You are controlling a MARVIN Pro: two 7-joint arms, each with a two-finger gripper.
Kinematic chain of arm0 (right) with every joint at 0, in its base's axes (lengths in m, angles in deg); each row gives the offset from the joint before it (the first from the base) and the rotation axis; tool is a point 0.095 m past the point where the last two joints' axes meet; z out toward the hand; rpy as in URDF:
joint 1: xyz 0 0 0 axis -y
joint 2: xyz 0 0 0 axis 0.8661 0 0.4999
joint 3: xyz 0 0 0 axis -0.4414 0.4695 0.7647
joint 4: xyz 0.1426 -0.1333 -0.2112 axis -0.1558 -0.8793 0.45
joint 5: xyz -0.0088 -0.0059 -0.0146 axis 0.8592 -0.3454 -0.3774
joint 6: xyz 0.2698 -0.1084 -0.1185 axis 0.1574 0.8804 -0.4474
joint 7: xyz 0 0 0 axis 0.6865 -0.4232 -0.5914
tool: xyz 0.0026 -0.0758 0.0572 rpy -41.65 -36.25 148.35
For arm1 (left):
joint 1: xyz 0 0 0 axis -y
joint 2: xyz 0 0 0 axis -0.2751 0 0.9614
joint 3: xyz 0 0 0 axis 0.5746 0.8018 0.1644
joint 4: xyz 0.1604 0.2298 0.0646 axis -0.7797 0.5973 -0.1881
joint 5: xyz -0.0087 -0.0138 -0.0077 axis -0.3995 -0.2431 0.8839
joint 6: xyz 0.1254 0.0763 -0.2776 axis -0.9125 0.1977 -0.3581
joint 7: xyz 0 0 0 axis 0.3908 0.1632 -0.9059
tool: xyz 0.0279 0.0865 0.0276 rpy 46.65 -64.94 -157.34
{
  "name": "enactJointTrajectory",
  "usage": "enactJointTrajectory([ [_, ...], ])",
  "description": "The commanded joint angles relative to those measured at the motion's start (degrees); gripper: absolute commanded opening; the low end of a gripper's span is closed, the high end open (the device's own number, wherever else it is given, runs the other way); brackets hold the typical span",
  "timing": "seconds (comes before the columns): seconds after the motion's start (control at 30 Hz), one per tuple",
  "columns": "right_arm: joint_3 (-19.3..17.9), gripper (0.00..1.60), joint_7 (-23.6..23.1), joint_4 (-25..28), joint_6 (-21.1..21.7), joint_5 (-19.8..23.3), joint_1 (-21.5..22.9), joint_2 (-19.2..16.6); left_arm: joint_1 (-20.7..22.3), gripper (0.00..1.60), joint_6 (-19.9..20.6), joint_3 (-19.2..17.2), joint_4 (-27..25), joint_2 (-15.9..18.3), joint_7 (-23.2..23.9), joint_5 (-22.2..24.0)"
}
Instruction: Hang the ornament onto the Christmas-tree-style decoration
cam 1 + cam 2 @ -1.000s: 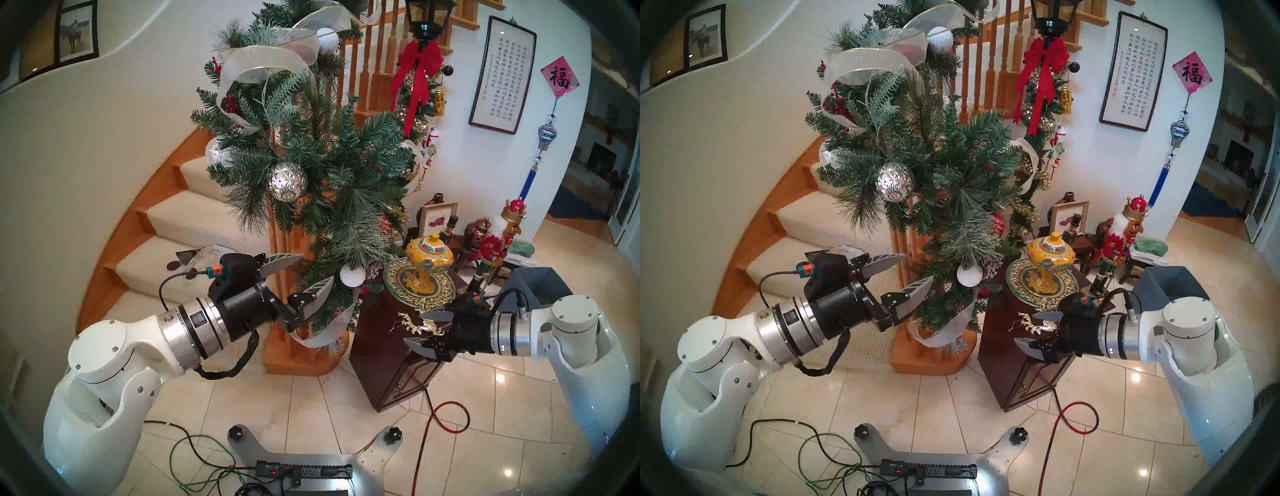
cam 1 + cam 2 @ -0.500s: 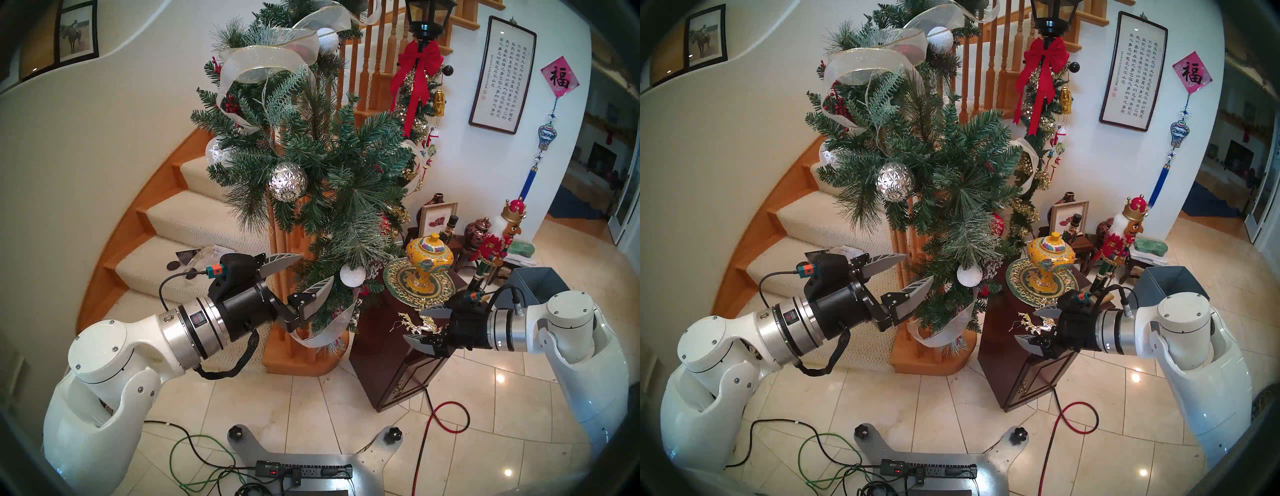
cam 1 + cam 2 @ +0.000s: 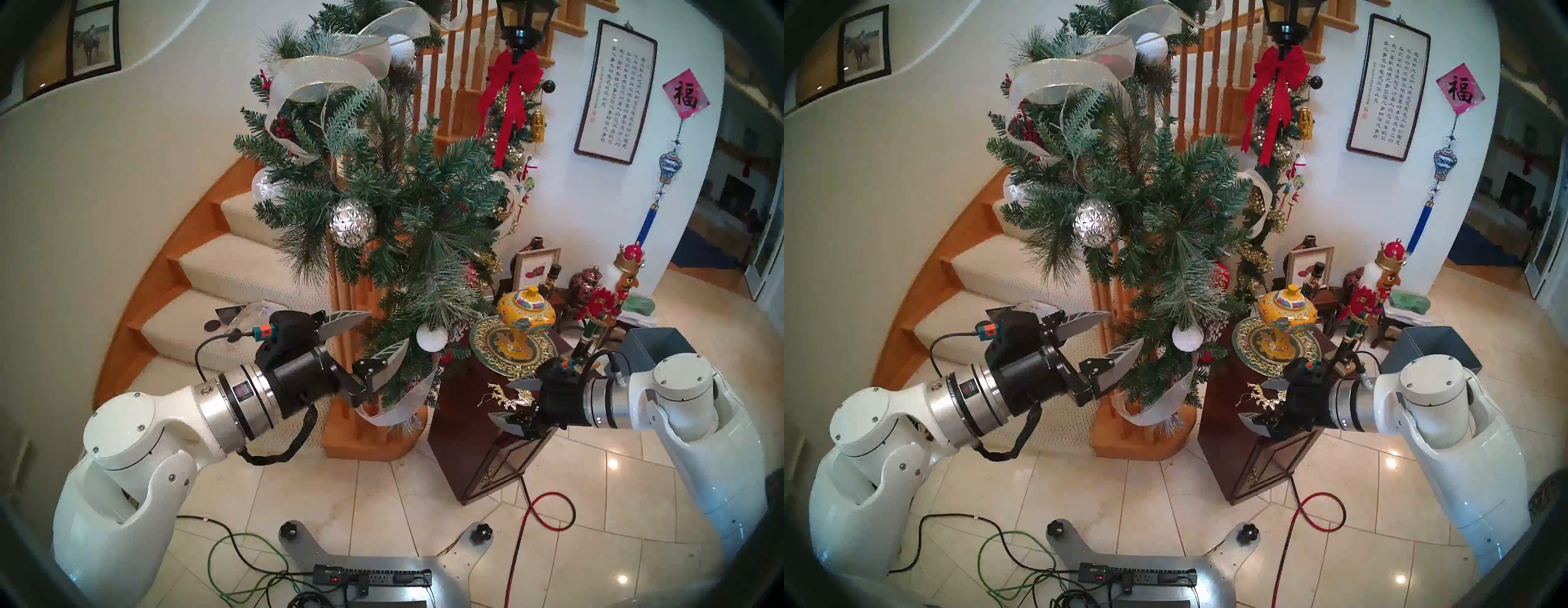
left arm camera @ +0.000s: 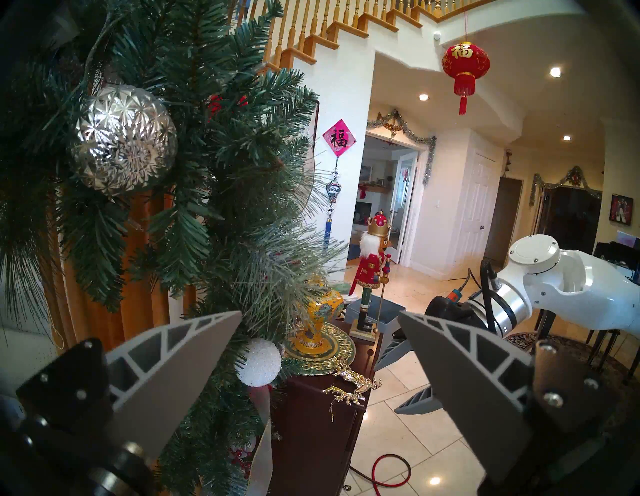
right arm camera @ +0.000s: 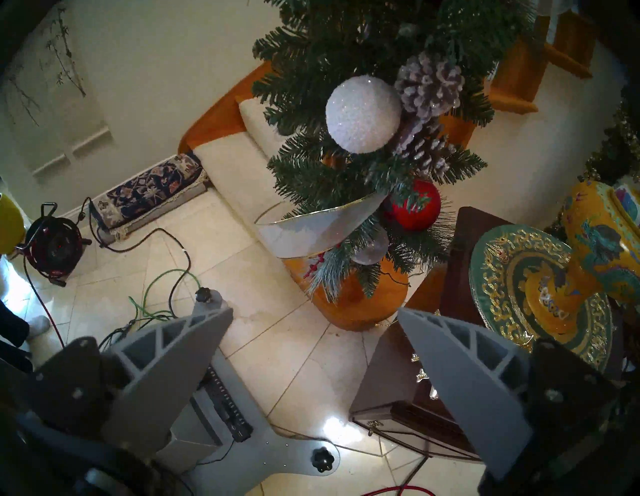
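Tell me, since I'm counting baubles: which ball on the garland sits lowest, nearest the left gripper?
The white snowy ball, hanging beside the left gripper; the silver faceted ball hangs well above it.

The right tool (image 3: 507,403) now sits further left in the head view than a second ago, its spread fingers closer around the gold reindeer ornament (image 3: 507,394) on the dark desk (image 3: 462,424), with the white forearm following.

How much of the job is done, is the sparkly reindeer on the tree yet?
Not yet. Nothing is hung: the reindeer lies flat on the dark wooden stand. In hand: the right gripper is at the reindeer, jaws wide open on either side, not gripping. The left gripper, also open, waits at the garland. Left: grab, lift, hang it.
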Motion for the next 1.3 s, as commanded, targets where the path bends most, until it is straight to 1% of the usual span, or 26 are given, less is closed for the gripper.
enactJointTrajectory([
  [0.0,2.0,1.60,1.8,0.0,1.5,-2.0,3.1,-1.3,0.0,1.60,-0.1,-0.1,-0.3,0.0,0.0,0.0],
  [0.47,5.2,1.60,3.0,-2.4,2.5,-4.4,6.0,-2.3,0.0,1.60,-0.1,-0.1,-0.3,0.0,0.0,0.0],
  [0.63,7.0,1.60,3.3,-3.5,2.4,-5.3,7.3,-2.4,0.0,1.60,-0.1,-0.1,-0.3,0.0,0.0,0.0],
  [0.97,9.4,1.60,3.3,-4.5,2.3,-6.1,9.1,-2.5,0.0,1.60,-0.1,-0.1,-0.3,0.0,0.0,0.0],
  [1.27,13.1,1.60,4.7,-4.8,2.2,-8.5,11.1,-2.2,0.0,1.60,-0.1,-0.1,-0.3,0.0,0.0,0.0],
])
